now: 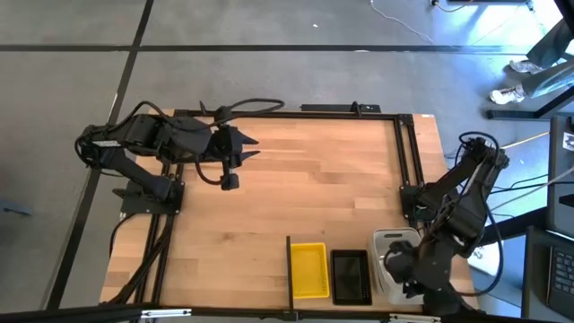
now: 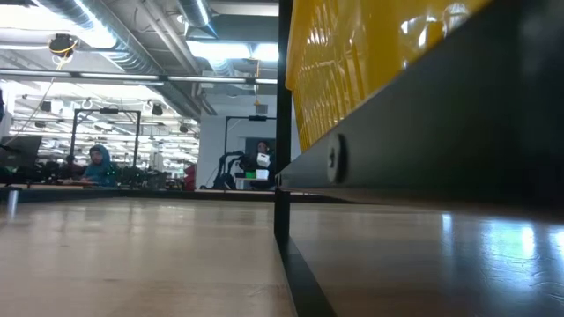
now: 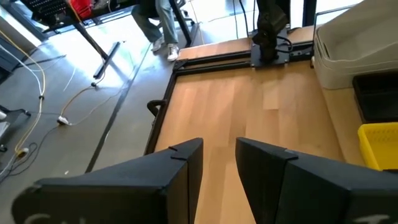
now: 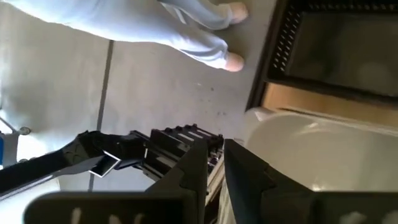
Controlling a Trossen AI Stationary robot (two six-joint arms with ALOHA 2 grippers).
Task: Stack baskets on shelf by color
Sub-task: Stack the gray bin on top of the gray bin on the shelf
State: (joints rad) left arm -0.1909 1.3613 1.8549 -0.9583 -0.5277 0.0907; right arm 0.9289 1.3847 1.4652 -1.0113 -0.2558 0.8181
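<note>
Baskets stood in a row along the near edge of the table: a yellow basket just beside a thin dark upright divider, a black mesh basket next to it, and a translucent grey-white basket at the end, partly under the right arm. Whether each was a single bin or a nested stack could not be told from above, and the pale shelf panel beneath them was hard to separate from the tabletop.

Judging by their look, these bins would be light, thin-walled plastic, stiff enough to keep their shape but liable to flex at the rim and to slide on the smooth wood. The sensible hold would be a pinch on one wall, a finger inside and a finger outside, near the middle of a side so the bin hung level. The mesh walls would offer more bite than the glossy grey-white one.

The right gripper hung above the grey-white basket; in its wrist view the two fingers stood narrowly apart, with the pale wall running right up to one of them. Whether they actually pinched that wall could not be told.

The left gripper waited well apart, over bare wood near the far left of the table, its fingers slightly parted and holding nothing.
</note>
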